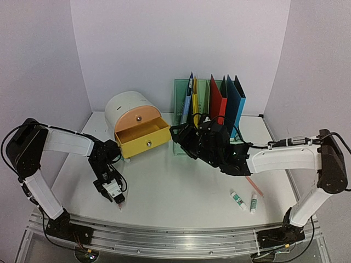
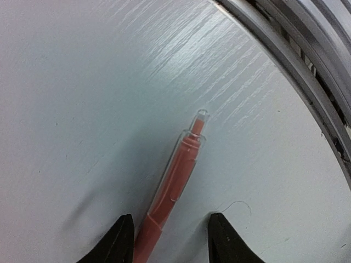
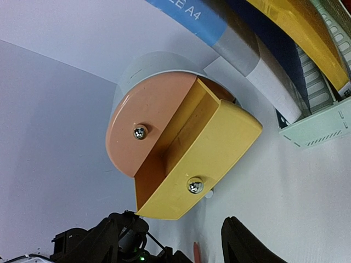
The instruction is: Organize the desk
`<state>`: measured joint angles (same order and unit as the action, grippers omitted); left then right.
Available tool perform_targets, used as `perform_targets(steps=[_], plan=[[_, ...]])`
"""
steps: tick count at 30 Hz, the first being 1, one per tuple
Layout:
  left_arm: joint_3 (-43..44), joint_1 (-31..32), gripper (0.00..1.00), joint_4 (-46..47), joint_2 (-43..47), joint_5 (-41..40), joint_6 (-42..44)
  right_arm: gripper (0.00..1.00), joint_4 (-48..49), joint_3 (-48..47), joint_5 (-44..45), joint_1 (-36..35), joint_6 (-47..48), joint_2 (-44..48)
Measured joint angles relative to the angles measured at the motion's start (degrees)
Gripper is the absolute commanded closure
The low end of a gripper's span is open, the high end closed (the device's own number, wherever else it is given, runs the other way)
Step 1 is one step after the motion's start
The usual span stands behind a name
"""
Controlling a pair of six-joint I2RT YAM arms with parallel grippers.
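Observation:
The white desk (image 1: 181, 186) has a silver rail (image 1: 164, 238) along its front. My left gripper (image 1: 117, 201) points down at the front left, open. In the left wrist view (image 2: 171, 241) its fingers straddle a red pen (image 2: 176, 183) that lies flat on the desk, closer to the left finger (image 2: 119, 242). My right gripper (image 1: 182, 140) is open and empty in mid-desk, facing the pulled-out yellow drawer (image 1: 143, 137) of a white domed drawer box (image 1: 129, 107). The right wrist view shows that drawer (image 3: 211, 148) ahead of the open fingers (image 3: 247, 241).
A pale green file rack (image 1: 184, 93) holds blue, yellow and red folders (image 1: 218, 101) at the back. Two glue sticks (image 1: 238, 200) (image 1: 253, 204) and a red pencil (image 1: 254, 187) lie at the front right. The peach upper drawer (image 3: 145, 123) is closed. Lilac walls enclose the desk.

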<state>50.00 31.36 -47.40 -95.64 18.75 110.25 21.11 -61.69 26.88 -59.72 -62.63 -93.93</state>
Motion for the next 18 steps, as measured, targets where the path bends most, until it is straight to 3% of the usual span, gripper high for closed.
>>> perform_targets(steps=[3,5,13,18], plan=[[0.1,0.5,0.9,-0.1,-0.1,-0.4,-0.2,0.34,-0.7,0.0,0.7,0.0,1.0,0.0],[0.2,0.7,0.98,-0.1,-0.2,-0.5,-0.3,0.34,-1.2,0.0,1.2,0.0,1.5,0.0],[1.2,0.7,1.0,-1.2,0.1,0.5,-4.1,0.33,-2.4,0.0,3.3,0.0,2.9,1.2],[12.6,0.7,1.0,-8.2,0.8,7.2,-16.1,0.33,-2.5,0.4,5.0,0.0,3.5,3.0]])
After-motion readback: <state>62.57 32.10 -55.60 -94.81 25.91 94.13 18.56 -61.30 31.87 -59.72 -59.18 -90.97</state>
